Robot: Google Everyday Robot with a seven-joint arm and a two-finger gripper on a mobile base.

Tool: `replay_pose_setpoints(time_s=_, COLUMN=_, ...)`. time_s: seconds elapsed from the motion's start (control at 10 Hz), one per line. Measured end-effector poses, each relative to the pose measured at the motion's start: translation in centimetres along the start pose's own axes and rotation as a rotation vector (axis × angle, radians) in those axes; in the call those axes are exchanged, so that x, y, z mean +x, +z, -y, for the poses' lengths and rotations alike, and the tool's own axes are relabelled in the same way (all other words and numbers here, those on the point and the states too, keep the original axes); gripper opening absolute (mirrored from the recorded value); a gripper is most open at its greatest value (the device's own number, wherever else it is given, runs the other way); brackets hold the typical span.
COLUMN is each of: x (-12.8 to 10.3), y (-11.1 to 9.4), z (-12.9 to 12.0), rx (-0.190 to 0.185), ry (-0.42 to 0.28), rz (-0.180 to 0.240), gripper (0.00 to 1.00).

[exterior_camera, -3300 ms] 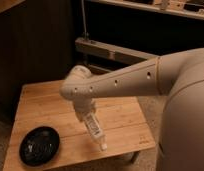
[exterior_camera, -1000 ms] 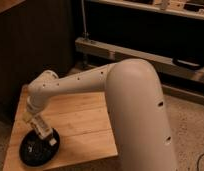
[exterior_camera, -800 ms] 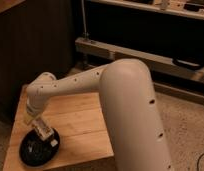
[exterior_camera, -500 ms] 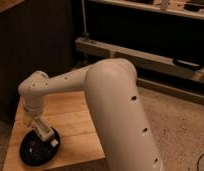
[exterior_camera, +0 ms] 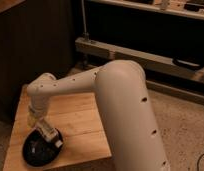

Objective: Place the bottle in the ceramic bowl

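The ceramic bowl (exterior_camera: pixel 36 152) is shallow, round and glossy black, and sits at the front left corner of the wooden table (exterior_camera: pixel 80 117). My gripper (exterior_camera: pixel 35 120) hangs at the end of the white arm, just above the bowl's far rim. It is shut on the top end of the bottle (exterior_camera: pixel 49 133). The bottle is slim and whitish and slants down to the right. Its lower end is over the bowl's right rim; I cannot tell if it touches.
The white arm (exterior_camera: pixel 120 100) crosses the table from the right and hides its right part. A dark wall stands behind the table. A metal shelf frame (exterior_camera: pixel 145 55) runs along the back. Speckled floor (exterior_camera: pixel 182 130) lies to the right.
The gripper has carried the bottle from the table's right side to the bowl on the left. Over the last second it has stayed at the bowl while the arm swung closer.
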Motion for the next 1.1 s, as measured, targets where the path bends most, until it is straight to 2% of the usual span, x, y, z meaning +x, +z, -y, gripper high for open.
replay_pose_setpoints(time_s=1.1, x=0.07, y=0.06, z=-0.02, rx=-0.003, ry=0.000, rz=0.000, gripper=0.80)
